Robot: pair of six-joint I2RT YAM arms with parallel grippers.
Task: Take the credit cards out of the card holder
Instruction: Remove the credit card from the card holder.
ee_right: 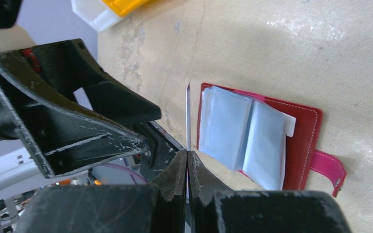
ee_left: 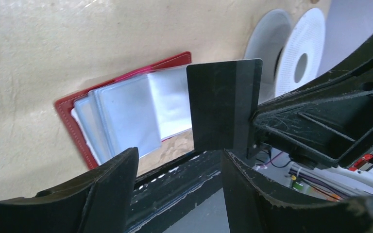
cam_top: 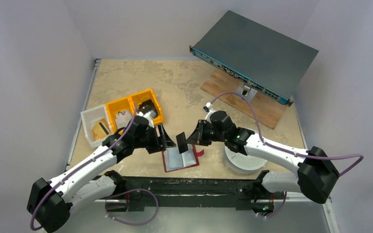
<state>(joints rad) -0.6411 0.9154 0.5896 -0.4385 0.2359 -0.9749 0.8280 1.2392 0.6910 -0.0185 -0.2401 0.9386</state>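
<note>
My right claw (ee_right: 188,156) clenched on dark credit card (ee_left: 223,109), upright beside open card holder (ee_right: 305,141), front edge, mid-bench. Left claw (ee_left: 179,165) released, facing card. Risk: thin edge-pinch slips at handover, card drops.

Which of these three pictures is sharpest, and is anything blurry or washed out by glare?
Top external view: soft, even light and faint shadows; everything is small but fairly sharp. Left wrist view: the dark card and card holder are crisp, while its own jaws up close are slightly soft. Right wrist view: the holder is sharp and the near jaws are soft.
</note>
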